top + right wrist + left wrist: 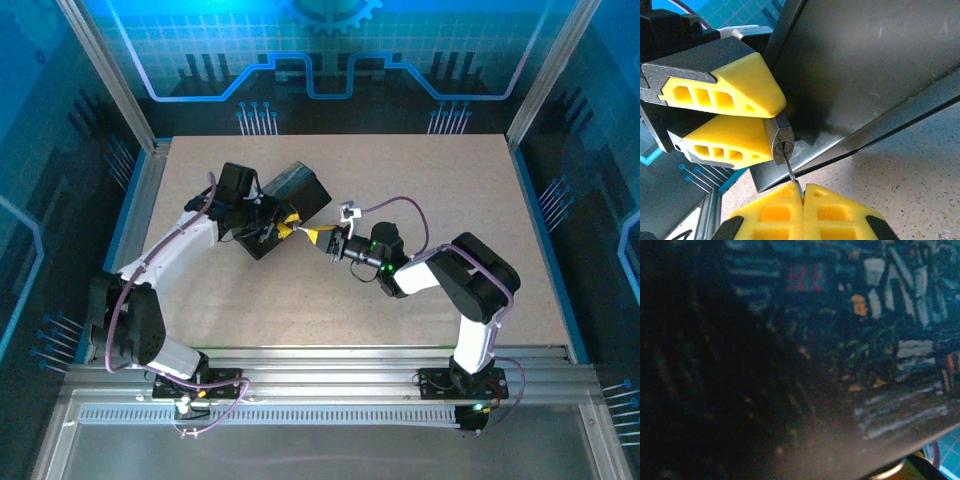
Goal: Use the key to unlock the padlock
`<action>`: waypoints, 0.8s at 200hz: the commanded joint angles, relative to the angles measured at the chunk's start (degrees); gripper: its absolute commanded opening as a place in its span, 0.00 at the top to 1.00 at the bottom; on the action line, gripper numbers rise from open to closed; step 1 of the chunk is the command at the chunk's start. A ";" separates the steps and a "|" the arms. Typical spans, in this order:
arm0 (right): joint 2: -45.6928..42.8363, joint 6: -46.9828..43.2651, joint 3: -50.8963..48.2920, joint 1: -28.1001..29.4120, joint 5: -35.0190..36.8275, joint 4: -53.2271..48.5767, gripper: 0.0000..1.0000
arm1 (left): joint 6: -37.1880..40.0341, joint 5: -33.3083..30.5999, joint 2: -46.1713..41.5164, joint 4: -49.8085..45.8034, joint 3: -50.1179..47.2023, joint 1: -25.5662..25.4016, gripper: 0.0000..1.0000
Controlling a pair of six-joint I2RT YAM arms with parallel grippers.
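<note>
Your left gripper (pixel 774 116) is clenched on the padlock (pixel 781 142), just beside the box (pixel 865 75), with the keyhole facing the right gripper (pixel 802 192). That one is grasping the key (pixel 791 172). The key runs straight to the keyhole, tip touching or just inside. I judge the coming move follows this axis: push in, then turn.

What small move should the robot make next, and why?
Probably ease the right hand forward: the key it pinches has only its tip in the keyhole of the padlock, which the left hand grips.
</note>
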 commanded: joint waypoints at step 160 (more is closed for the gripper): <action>3.41 1.88 3.05 1.92 2.15 7.25 1.00 | -3.55 4.01 -3.07 6.24 -1.57 0.45 0.97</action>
